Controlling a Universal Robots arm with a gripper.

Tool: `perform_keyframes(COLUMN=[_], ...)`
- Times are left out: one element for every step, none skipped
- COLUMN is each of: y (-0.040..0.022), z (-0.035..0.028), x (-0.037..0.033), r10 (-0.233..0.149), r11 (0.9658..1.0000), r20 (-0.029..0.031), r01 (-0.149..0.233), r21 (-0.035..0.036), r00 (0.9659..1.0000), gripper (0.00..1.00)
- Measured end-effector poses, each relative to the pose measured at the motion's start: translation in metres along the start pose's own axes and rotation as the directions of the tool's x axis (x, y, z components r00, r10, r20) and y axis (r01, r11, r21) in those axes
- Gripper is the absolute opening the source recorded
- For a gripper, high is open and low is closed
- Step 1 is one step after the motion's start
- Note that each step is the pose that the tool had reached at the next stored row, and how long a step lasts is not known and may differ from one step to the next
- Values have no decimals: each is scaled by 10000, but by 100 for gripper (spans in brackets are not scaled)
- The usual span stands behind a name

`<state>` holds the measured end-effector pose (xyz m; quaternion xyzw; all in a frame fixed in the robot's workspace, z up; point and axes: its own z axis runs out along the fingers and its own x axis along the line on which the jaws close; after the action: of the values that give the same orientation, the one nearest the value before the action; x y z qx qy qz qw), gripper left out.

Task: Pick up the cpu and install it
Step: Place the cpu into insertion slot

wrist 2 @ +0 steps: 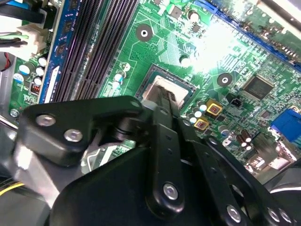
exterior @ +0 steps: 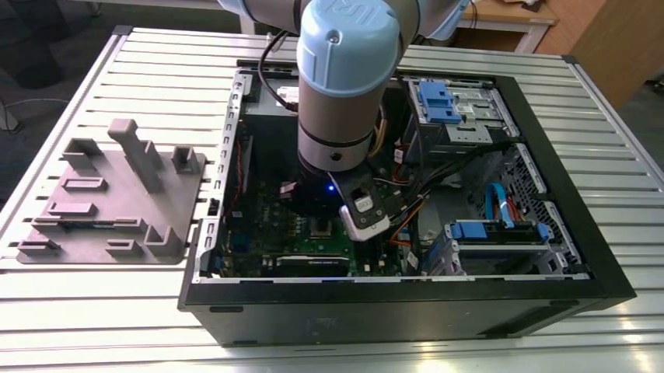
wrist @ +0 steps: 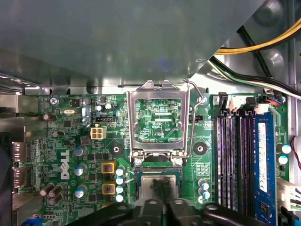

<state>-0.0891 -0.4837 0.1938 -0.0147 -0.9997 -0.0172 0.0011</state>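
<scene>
Green board [wrist: 56, 141], white lettering; silver-grey cpu [wrist: 142, 181] flat in its socket beside raised metal frame [wrist: 157, 88]; gripper [wrist: 162, 186] slightly open, fingertips a little apart over it.

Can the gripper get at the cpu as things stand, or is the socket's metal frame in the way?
Probably yes. In the first wrist view the gripper sits right over the cpu, and the metal frame is swung open, clear of it. Nothing shows between them.
</scene>
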Motion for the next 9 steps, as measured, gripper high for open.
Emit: perform_keyframes(y=[0,0,0,0,0,0,1,1,1], z=[0,0,0,0,0,-5,-14,-23,-24], x=[0,0,0,0,0,0,0,0,0], r10=[-1,0,0,0,0,0,0,0,-1], r11=[10000,10000,10000,10000,10000,10000,10000,10000,10000], r20=[1,0,1,1,1,2,3,2,2], r01=[1,0,0,0,0,0,0,0,1], r21=[0,1,0,0,0,-2,-5,-3,-3], r00=[10000,10000,10000,10000,10000,10000,10000,10000,10000], gripper=[15,10,10,10,10,10,10,10,10])
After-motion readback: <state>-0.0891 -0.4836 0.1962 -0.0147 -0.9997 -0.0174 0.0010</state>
